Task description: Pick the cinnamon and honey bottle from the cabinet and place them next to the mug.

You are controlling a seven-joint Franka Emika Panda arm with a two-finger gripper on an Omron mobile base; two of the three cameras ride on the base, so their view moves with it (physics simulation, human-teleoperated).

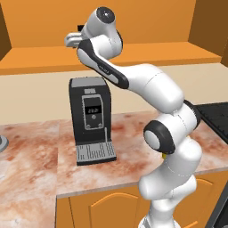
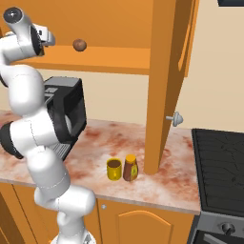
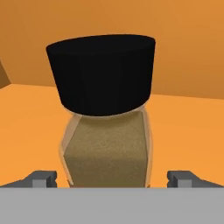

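Note:
The cinnamon (image 3: 107, 153), a slim jar with a black cap and brown powder, stands upright on the cabinet shelf (image 3: 26, 127), very close in the hand view. My gripper (image 3: 111, 180) is open, one fingertip on each side of the jar with small gaps. In the base views the hand (image 2: 45, 37) reaches into the cabinet (image 2: 112, 61) at shelf height, and its body hides the jar. The honey bottle (image 2: 130, 167) stands on the counter right beside the yellow mug (image 2: 114, 169).
A round brown ball (image 2: 79, 45) lies on the shelf to the right of the hand. The black coffee machine (image 1: 91, 120) stands on the counter below the shelf. An open cabinet door (image 2: 164, 86) with a knob hangs beside the mug. A stove (image 2: 221, 167) is at the right.

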